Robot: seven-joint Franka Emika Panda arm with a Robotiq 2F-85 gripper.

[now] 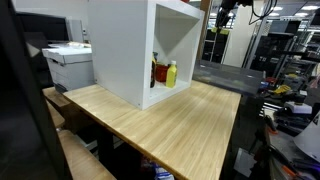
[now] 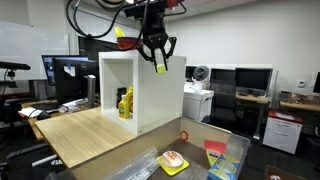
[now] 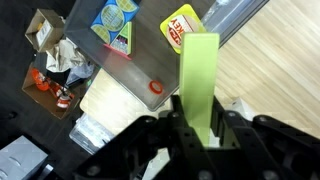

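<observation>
As I watch from the remote station, the Robotiq gripper [image 2: 157, 56] hangs high in the air, out past the closed side wall of the white open-fronted cubby [image 2: 150, 100]. Its fingers are pressed against a light green flat block [image 2: 161, 66], pinching it between them. In the wrist view the block runs lengthwise out from between the two dark fingers [image 3: 232, 118] and reaches well past their tips. Nothing else touches the block, which sits well clear of the cubby's roof.

The cubby stands on a light wooden table [image 1: 175, 125]. Inside it, at the bottom near the open front, I see a yellow bottle [image 1: 171, 73] with a red container [image 1: 158, 71] just beside it.

Past the cubby's closed side wall, lower than the table, lies a grey surface [image 3: 140, 55]. On it, far below the gripper, a small red ring [image 3: 155, 86] lies nearest to the cubby. A yellow-and-red packet [image 3: 182, 25] and a blue box [image 3: 115, 25] lie farther out, near each other. Beyond the grey surface, farthest from the cubby, the wrist view shows a heap of clutter on the floor [image 3: 50, 60]; I cannot make out what is in it.
</observation>
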